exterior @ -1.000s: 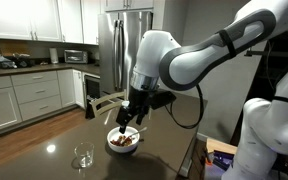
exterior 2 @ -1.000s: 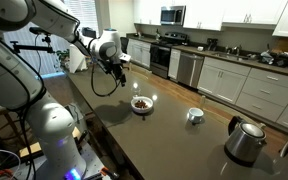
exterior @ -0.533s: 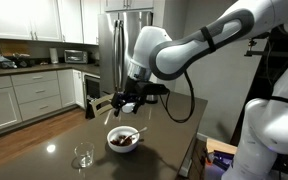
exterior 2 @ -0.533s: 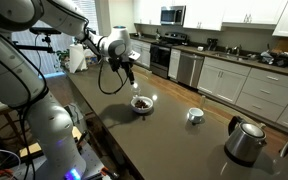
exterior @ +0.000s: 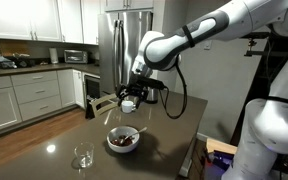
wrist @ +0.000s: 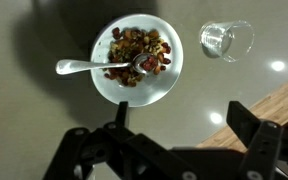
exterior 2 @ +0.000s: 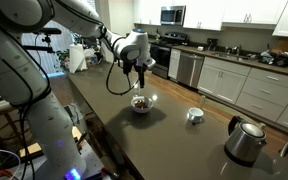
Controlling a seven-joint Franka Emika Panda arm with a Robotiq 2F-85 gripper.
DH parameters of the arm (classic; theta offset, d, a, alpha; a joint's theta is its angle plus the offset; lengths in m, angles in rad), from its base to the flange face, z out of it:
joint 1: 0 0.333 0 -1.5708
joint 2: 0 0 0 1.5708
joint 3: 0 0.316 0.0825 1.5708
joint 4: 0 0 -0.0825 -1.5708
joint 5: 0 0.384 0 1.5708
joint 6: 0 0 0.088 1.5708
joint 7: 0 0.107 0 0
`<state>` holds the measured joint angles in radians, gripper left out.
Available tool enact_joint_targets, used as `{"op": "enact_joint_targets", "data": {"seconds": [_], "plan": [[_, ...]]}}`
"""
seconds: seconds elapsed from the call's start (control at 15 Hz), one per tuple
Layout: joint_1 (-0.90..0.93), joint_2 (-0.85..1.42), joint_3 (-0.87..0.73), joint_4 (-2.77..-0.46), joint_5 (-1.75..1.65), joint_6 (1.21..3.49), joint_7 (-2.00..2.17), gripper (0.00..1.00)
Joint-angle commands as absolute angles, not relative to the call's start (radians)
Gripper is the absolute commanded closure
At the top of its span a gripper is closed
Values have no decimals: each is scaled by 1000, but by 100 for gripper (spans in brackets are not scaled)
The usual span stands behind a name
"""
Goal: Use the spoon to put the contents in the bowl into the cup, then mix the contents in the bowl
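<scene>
- The dark table (exterior 2: 174, 140) fills the lower half of both exterior views, glossy enough to throw back the ceiling lights.
- The white arm (exterior: 199, 30) comes in from the upper right of an exterior view and bends down toward the middle of the frame.
- The gripper (exterior: 131, 103) hangs above the bowl, clear of it. In the wrist view its two dark fingers (wrist: 79, 152) stand wide apart along the bottom edge, with nothing between them.
- A steel kettle (exterior 2: 246, 142) sits at the lower right.
- The bowl (wrist: 134, 93) lies at the top centre of the wrist view.
- A clear glass (wrist: 227, 40) stands at the upper right, near the bowl but not touching.
- The cup (exterior 2: 194, 115) is right of the bowl, well apart (what it holds, I cannot tell).
- The spoon (wrist: 89, 67) rests across the bowl's left rim, its head in the heap.
- The contents (wrist: 139, 50), brown and reddish chunks, are piled in the bowl's upper half.
</scene>
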<state>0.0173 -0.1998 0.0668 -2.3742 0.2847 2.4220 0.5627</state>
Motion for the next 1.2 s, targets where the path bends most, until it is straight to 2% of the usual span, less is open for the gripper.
{"op": "enact_joint_targets", "data": {"seconds": [0.0,0.53,1.13], "plan": [[15,-192,1,-2394,448,2412,444,0],[-25,-180,-140,-2468,697,2405,224,0],[-37,-162,-123,-2452,690,2397,231,0]]}}
